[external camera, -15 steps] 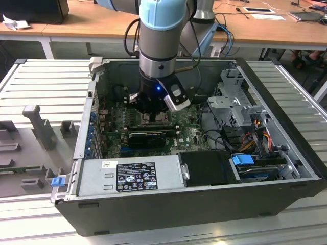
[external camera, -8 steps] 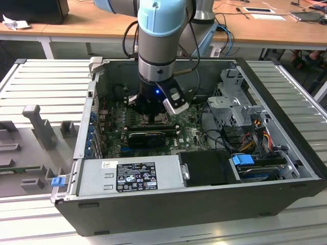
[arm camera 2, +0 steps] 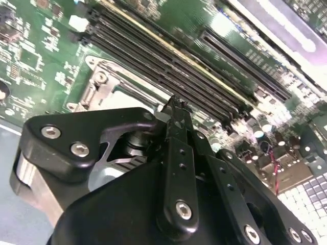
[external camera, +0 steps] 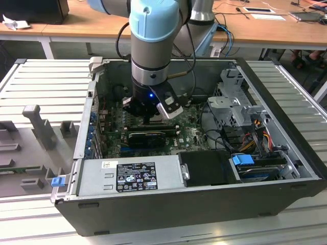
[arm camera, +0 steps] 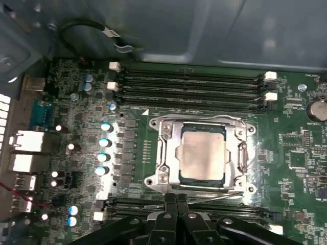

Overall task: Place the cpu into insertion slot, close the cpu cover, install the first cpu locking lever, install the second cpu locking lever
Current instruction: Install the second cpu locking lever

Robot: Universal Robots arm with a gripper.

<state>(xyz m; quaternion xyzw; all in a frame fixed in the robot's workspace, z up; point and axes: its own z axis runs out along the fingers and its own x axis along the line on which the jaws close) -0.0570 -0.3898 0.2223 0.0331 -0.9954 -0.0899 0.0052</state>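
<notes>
Hovering closed tool (arm camera: 176,200) beside covered cpu (arm camera: 203,157), memory slots (arm camera: 189,87) flanking, nearer lever not yet latched.

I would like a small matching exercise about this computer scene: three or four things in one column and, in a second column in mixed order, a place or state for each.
Column one:
1. cpu
2. cpu cover
3. gripper
4. memory slots

Column two:
A. lowered, framing the chip
B. long, black, empty, beside the socket
C. lying in the insertion slot, pale face up
D. fingertips together at the socket's edge

Pairs: 1-C, 2-A, 3-D, 4-B
</notes>
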